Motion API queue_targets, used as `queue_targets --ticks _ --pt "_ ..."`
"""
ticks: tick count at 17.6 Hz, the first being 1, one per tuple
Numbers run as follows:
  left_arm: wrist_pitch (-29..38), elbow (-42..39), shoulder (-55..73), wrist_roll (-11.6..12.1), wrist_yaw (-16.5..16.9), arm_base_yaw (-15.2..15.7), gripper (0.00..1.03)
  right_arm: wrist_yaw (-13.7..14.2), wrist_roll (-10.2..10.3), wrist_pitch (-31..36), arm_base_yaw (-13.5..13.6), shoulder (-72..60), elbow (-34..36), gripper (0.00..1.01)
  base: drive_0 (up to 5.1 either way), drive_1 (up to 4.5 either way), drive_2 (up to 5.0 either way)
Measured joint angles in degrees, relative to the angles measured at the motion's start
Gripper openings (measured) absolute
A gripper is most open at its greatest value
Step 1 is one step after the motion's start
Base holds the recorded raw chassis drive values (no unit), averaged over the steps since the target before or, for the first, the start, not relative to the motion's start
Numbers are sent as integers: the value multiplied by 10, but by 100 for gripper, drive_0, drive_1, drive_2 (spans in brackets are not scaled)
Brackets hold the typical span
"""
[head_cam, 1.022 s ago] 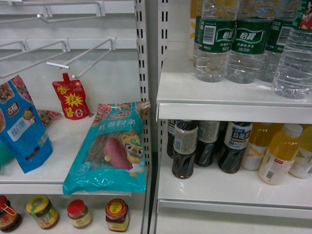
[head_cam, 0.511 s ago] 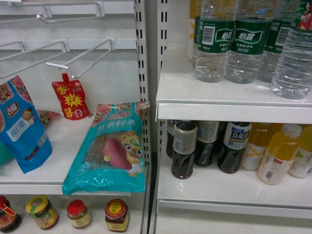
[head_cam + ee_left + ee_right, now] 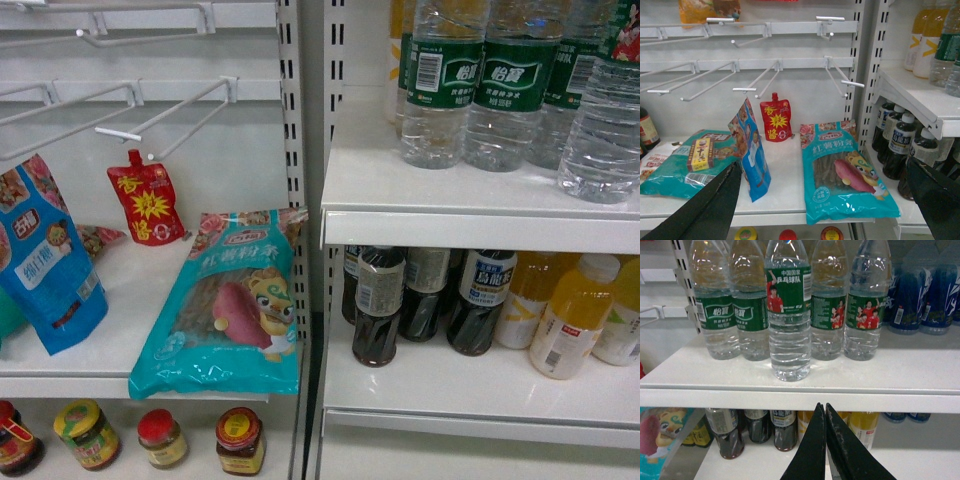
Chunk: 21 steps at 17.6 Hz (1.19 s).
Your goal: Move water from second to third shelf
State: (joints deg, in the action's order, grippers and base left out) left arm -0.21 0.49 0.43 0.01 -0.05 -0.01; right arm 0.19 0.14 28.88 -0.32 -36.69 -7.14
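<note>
Right tool [image 3: 825,412]: fingers pressed together, gripping nothing, sitting below the shelf edge.
Left tool [image 3: 825,200]: spread wide, empty.
Water bottle [image 3: 788,315]: standing just above and ahead of the right tool, untouched.
Change: head view is barely shifting; reach not yet begun.

Neither arm visible from the head camera. Left gripper [image 3: 822,200] spread wide, 2 dark fingers [image 3: 705,210] reaching in from the lower corners of the left wrist view, nothing between them. Right gripper [image 3: 825,412] closed, 2 black fingers [image 3: 812,450] pressed together tip to tip, pointing up from the bottom edge of the right wrist view, holding nothing.
</note>
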Motion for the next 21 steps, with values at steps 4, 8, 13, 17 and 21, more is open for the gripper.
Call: queue_targets --ticks 4,8,13,17,21 --pt "0 0 0 0 0 0 98 0 0 -44 0 83 35 2 0 0 0" --pt "0 0 0 0 0 0 98 0 0 -58 0 143 61 2 0 0 0" --pt "0 0 0 0 0 0 98 0 0 -136 0 213 64 2 0 0 0" --pt "0 0 0 0 0 0 98 0 0 -180 0 259 64 2 0 0 0" --pt "0 0 0 0 0 0 98 -2 0 -280 0 365 61 2 0 0 0"
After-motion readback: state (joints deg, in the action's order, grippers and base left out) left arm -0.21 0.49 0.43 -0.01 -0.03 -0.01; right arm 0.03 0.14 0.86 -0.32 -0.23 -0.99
